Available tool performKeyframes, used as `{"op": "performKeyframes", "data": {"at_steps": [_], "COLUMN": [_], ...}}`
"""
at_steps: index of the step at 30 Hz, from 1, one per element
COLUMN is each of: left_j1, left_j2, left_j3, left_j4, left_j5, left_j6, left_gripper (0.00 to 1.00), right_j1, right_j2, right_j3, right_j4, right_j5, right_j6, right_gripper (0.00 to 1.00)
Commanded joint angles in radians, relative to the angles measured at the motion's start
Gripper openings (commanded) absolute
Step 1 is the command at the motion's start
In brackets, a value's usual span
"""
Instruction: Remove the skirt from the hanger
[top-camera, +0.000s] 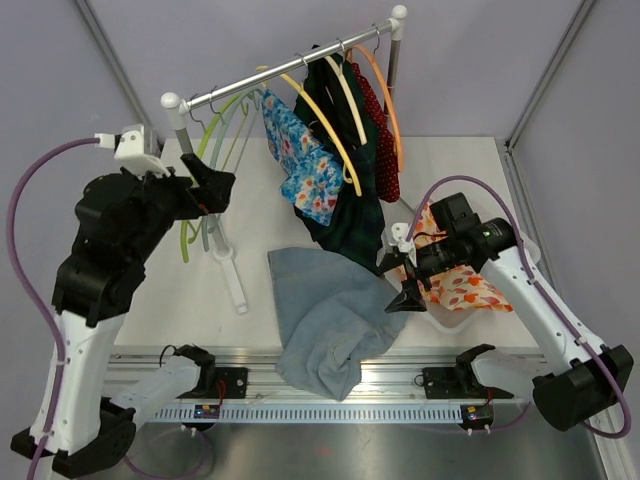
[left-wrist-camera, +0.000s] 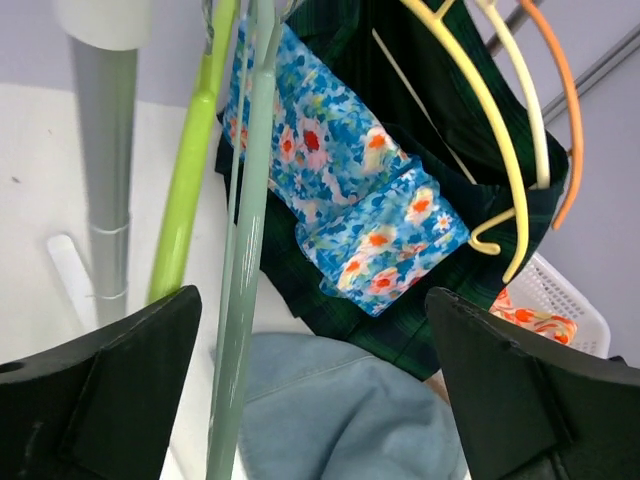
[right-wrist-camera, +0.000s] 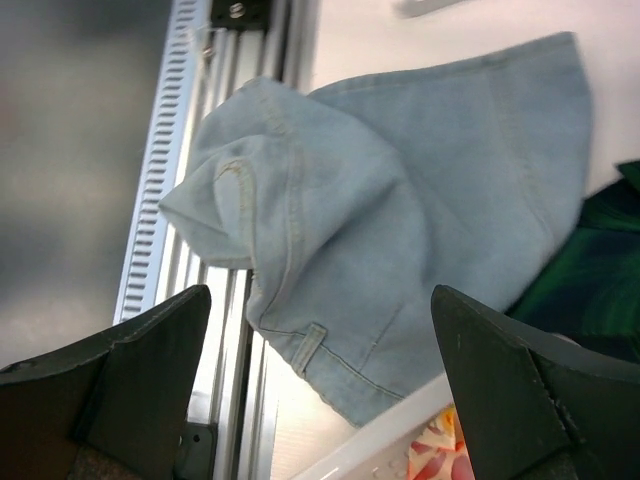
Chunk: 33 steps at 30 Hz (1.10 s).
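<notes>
Top external view: the denim skirt (top-camera: 325, 315) lies crumpled on the counter (top-camera: 200, 300), off every hanger, with its lower part spilling over the near edge onto the aluminium rail (top-camera: 390, 378). By my reading the removal itself is done, or nearly so.

The right gripper (top-camera: 398, 282) hovers just beside the skirt's right edge, above the rim of the white basket (top-camera: 450, 322). Its fingers are spread wide with nothing between them. The right wrist view shows denim, rail and the basket's rim in the gap, which fits an open approach before a grasp.

The left gripper (top-camera: 222, 190) sits high, close to the rack post and the green hangers (top-camera: 213, 140). Its fingers are likewise open. In the left wrist view a pale green hanger leg runs up through the gap, but I cannot tell whether it lies between the fingers or beyond them. That arm is probably placed there to steady a bare hanger.

Most of the other garments are on the rack rail (top-camera: 290, 72): a blue floral garment (top-camera: 300, 160) on the yellow hanger (top-camera: 325, 125) and a dark green garment (top-camera: 355, 215) behind it. They hang clear of both arms — so neither seems to be the target.
</notes>
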Motion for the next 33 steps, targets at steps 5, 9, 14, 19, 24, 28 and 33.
{"op": "performKeyframes", "data": {"at_steps": [5, 9, 14, 19, 24, 28, 33], "left_j1": [0.004, 0.004, 0.004, 0.004, 0.004, 0.004, 0.004], "left_j2": [-0.218, -0.385, -0.512, -0.604, -0.653, -0.665, -0.665], "left_j3": [-0.106, -0.229, -0.315, -0.381, -0.419, -0.419, -0.424], "left_j4": [-0.038, -0.015, -0.017, -0.003, 0.023, 0.046, 0.093], "left_j5": [0.013, 0.036, 0.085, 0.146, 0.257, 0.283, 0.292], "left_j6": [0.200, 0.238, 0.229, 0.209, 0.234, 0.237, 0.219], "left_gripper": [0.99, 0.99, 0.99, 0.99, 0.99, 0.99, 0.99], "right_j1": [0.231, 0.429, 0.530, 0.575, 0.572, 0.520, 0.316], "right_j2": [0.130, 0.149, 0.293, 0.409, 0.348, 0.236, 0.173], "right_j3": [-0.001, -0.086, -0.112, -0.106, 0.055, 0.306, 0.604], "right_j4": [-0.104, 0.135, 0.330, 0.485, 0.267, 0.026, -0.165], "right_j5": [0.104, 0.366, 0.635, 0.809, 0.667, 0.567, 0.455], "right_j6": [-0.266, -0.036, 0.128, 0.205, 0.195, 0.106, 0.130], "right_gripper": [0.99, 0.99, 0.99, 0.77, 0.10, 0.00, 0.00]}}
